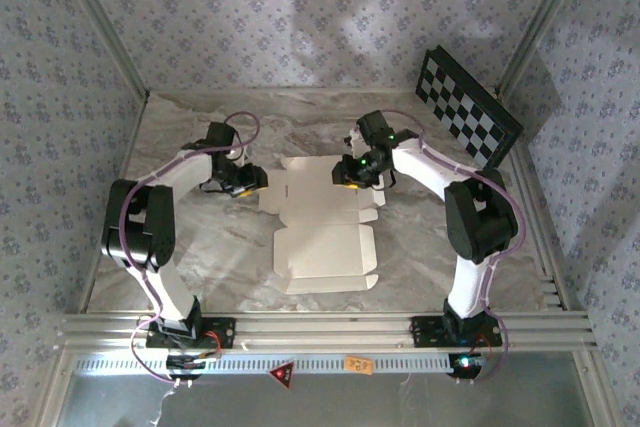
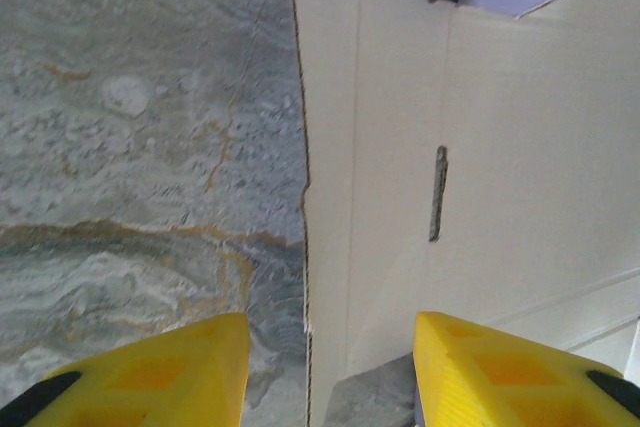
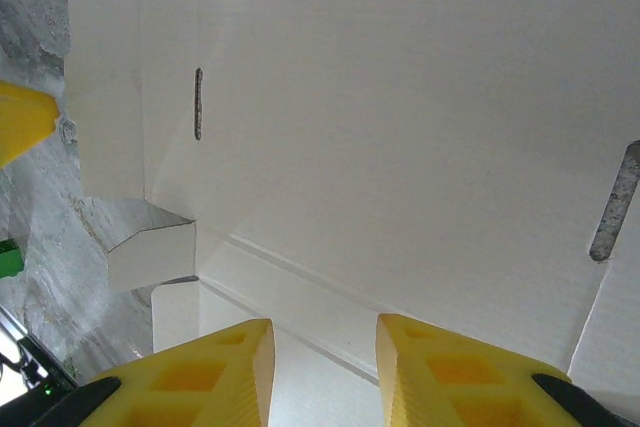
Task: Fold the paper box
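left gripper (image 2: 328,335), spread, straddles the paper box (image 2: 520,147) edge; right gripper (image 3: 323,332), spread, hovers over it.

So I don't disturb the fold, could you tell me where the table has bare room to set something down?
Free: the far strip of table between the paper box and the back wall, and the near patch between the box and the right arm. Crowded: the box's far half, at the left gripper and right gripper.

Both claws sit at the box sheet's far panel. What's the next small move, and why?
Probably lower the left claw and close on the box's left flap: its edge lies between the open fingers, and the sheet lies largely flat. The right claw hovers open over the panel.
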